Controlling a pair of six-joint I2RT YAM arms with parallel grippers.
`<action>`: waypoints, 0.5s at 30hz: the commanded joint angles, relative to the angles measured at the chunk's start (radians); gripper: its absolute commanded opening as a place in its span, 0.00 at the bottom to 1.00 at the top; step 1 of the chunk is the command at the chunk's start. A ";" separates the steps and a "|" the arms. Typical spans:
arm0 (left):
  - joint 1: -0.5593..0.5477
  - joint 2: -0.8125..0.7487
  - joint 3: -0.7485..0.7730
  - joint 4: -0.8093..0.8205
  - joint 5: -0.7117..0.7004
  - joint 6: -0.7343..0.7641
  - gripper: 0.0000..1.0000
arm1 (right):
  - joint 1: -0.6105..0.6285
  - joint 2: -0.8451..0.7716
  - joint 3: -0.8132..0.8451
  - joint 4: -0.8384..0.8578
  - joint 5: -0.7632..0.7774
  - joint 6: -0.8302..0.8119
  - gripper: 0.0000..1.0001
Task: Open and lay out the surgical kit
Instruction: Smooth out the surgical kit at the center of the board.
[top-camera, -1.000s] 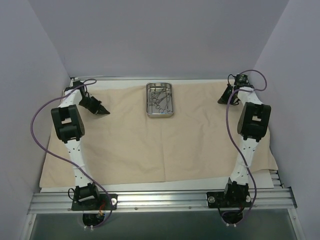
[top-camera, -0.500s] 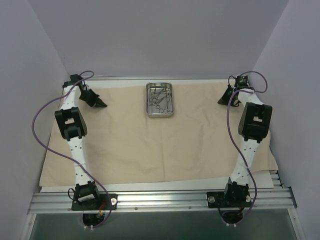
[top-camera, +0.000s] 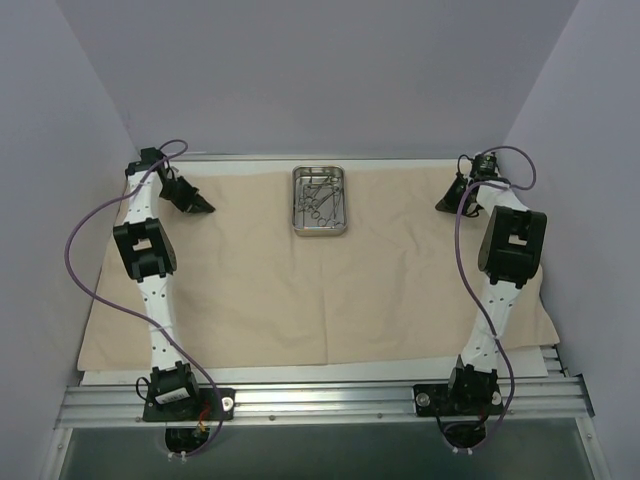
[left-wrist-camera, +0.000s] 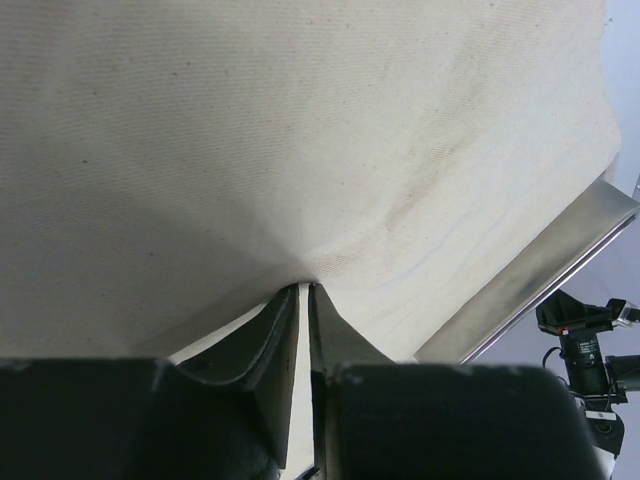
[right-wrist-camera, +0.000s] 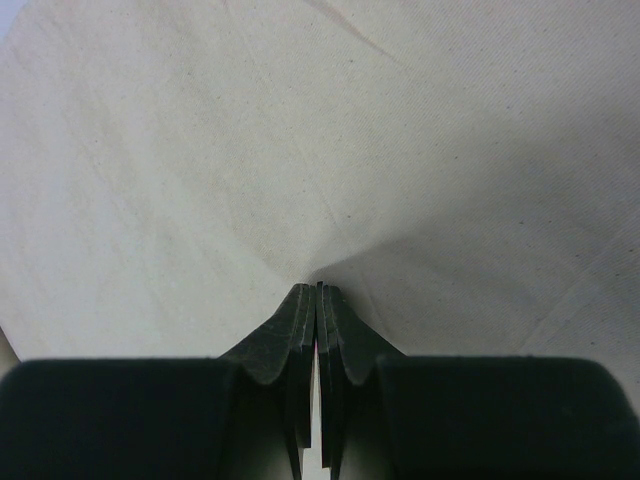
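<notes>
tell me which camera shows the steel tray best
The top external view. It shows the whole steel tray, with forceps inside, sitting on the cloth wrap near its far edge. Both wrist views show only cloth close up; the tray is outside them.

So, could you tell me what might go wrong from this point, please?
The right gripper is pinching the cloth; any pull could shift the tray and its forceps. The cloth also puckers at the left gripper, so lifting away may drag that corner.
</notes>
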 joint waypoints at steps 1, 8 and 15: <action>0.001 0.006 0.042 0.003 -0.007 0.025 0.19 | 0.002 0.045 -0.092 -0.236 0.074 -0.015 0.00; 0.008 -0.005 0.036 0.011 0.016 0.028 0.20 | 0.002 0.007 -0.230 -0.170 0.053 -0.003 0.00; 0.007 -0.072 0.005 0.012 0.035 0.033 0.20 | -0.010 0.004 -0.178 -0.204 0.083 -0.009 0.00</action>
